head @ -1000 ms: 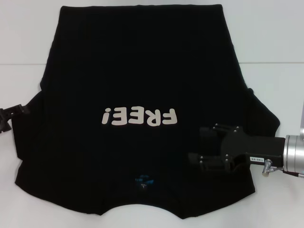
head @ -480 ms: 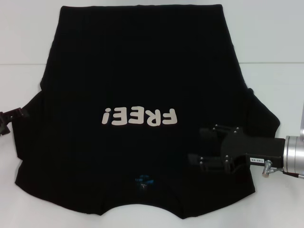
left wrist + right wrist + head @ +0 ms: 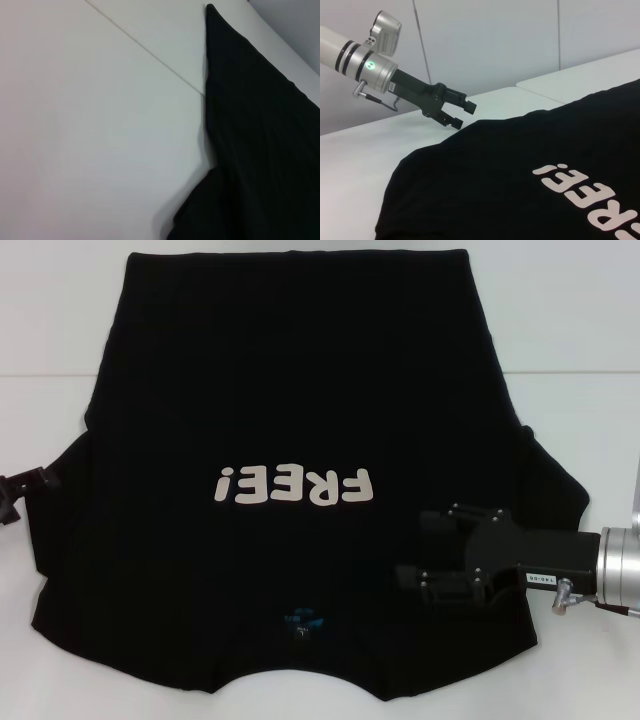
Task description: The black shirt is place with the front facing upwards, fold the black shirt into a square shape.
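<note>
Already over the cloth: right gripper above the shoulder area, left gripper at the far sleeve edge.

From the head view, the black shirt lies flat on the white table, "FREE!" lettering up, collar toward the robot and long axis running away from it; the right gripper hangs over the shirt's right shoulder region, jaws parted, holding nothing, pointing inward across the chest. The left gripper sits just at the left sleeve's outer edge.
The left wrist view shows only the shirt's side edge on bare table (no fingers visible).
In the right wrist view the left gripper appears beyond the sleeve, fingers apart, empty. I judge each arm nearest its own side.
</note>
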`<control>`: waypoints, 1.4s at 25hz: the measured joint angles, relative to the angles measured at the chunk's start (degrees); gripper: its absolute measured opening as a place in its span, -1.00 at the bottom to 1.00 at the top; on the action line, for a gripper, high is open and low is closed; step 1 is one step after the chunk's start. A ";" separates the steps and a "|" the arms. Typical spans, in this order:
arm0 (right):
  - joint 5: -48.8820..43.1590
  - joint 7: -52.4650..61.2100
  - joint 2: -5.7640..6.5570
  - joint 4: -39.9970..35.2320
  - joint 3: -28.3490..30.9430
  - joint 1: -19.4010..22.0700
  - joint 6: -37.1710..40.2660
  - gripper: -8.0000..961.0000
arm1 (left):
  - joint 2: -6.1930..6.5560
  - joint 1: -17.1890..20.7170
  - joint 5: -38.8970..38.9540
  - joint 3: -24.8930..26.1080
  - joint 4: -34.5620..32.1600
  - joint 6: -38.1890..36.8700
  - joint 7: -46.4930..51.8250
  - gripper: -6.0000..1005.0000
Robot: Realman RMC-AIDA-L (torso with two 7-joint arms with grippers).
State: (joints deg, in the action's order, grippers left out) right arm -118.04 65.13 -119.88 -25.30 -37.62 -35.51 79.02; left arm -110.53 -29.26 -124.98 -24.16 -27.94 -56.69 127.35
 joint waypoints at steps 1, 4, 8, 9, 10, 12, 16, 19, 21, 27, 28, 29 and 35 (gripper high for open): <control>0.00 0.00 0.01 0.00 0.00 0.00 0.00 0.86 | -0.03 0.00 0.00 0.00 0.06 0.00 0.00 0.86; 0.01 0.00 0.00 0.00 0.00 0.00 0.00 0.86 | -0.15 0.00 -0.19 0.00 0.14 0.01 0.00 0.86; 0.01 0.00 0.00 0.02 0.00 0.00 0.20 0.86 | -0.39 0.00 -0.49 -0.01 0.17 0.24 0.00 0.86; 0.02 0.00 0.00 0.03 0.00 0.00 0.24 0.86 | -0.39 0.00 -0.49 0.00 0.17 0.30 0.00 0.86; 0.03 0.00 0.00 0.04 0.00 0.00 0.25 0.86 | -0.39 0.00 -0.50 0.00 0.17 0.30 0.00 0.86; 0.08 0.00 0.00 0.06 0.00 0.00 0.28 0.86 | -0.39 0.00 -0.52 -0.01 0.17 0.20 0.00 0.86; 0.10 0.00 0.00 0.08 0.00 0.00 0.52 0.86 | -0.49 -0.01 -0.53 0.00 0.18 -0.29 0.06 0.86; 0.13 0.00 0.01 0.08 0.00 0.00 0.62 0.86 | -0.52 -0.40 -0.53 0.00 1.00 -0.37 0.04 0.86; 0.17 0.00 0.00 0.09 0.00 0.00 0.72 0.86 | -0.38 -0.58 -0.51 0.00 1.48 -0.39 0.01 0.86; 0.25 0.08 0.04 0.08 0.00 0.00 0.93 0.86 | -0.25 -0.72 -0.25 -0.01 1.65 -1.77 0.31 0.85; 0.26 0.09 0.07 0.09 0.00 0.00 0.96 0.86 | -0.22 -0.75 -0.11 0.11 1.66 -2.21 0.37 0.85; 0.27 0.09 0.07 0.09 0.00 0.00 0.96 0.86 | -0.20 -0.76 -0.02 0.28 1.66 -2.56 0.42 0.85; 0.27 0.09 0.09 0.09 0.00 0.00 0.97 0.86 | -0.04 -0.79 0.33 3.06 1.66 -4.61 0.29 0.85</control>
State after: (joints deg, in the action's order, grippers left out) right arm -117.77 65.22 -119.79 -25.22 -37.62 -35.51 79.98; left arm -110.57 -30.05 -124.65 -21.10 -26.28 -61.29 127.64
